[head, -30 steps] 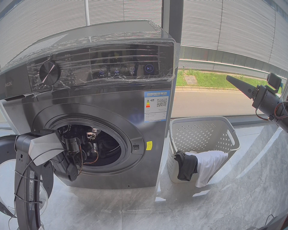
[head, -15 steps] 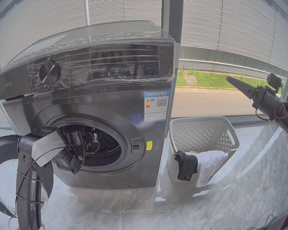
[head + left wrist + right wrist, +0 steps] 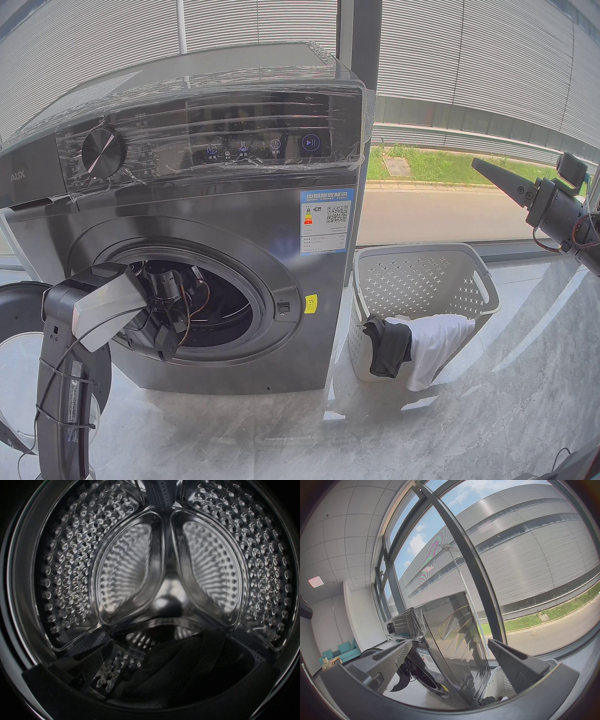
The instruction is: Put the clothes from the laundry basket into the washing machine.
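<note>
Beside the window, our open left gripper faces a dark garment in the washing machine, so we should back out squarely, then fetch the clothes draped over the laundry basket, right gripper open.

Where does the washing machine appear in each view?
Head view: washing machine left of centre, laundry basket on its right.
Left wrist view: looking into its drum, dark cloth lying inside.
Right wrist view: its side panel, beyond the right gripper.
Shared landmark: the round door opening.
</note>
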Tool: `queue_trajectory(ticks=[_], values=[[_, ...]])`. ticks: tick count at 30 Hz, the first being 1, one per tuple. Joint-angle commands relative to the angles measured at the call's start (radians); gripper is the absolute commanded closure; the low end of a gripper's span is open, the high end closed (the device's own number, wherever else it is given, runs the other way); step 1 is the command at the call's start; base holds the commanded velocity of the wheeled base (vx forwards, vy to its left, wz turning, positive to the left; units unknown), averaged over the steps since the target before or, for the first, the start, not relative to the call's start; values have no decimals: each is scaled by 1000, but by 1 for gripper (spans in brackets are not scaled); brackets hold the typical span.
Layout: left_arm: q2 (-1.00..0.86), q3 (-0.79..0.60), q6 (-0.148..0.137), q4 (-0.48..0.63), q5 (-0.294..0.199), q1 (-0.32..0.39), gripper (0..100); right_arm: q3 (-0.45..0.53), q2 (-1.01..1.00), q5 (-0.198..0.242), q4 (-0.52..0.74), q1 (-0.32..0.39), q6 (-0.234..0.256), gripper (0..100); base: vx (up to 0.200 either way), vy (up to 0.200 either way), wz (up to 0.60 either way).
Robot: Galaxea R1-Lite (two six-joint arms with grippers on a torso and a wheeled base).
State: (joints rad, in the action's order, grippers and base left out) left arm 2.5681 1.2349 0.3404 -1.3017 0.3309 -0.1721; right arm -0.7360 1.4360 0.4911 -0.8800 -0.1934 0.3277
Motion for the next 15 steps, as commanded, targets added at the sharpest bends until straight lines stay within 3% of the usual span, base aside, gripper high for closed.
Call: queue_trajectory(ticks=[1,12,14,15], values=[[11,90,-26,2,-4,-17,0,-5,3,1,-1,0,1,0,0,0,0],[14,97,-8,2,-4,-38,0,1,0,1,-1,0,1,0,0,0,0],[14,92,3,1,-4,-38,0,0,0,1,-1,0,1,0,0,0,0],[12,92,25,2,-3,-40,0,0,0,1,-1,0,1,0,0,0,0]])
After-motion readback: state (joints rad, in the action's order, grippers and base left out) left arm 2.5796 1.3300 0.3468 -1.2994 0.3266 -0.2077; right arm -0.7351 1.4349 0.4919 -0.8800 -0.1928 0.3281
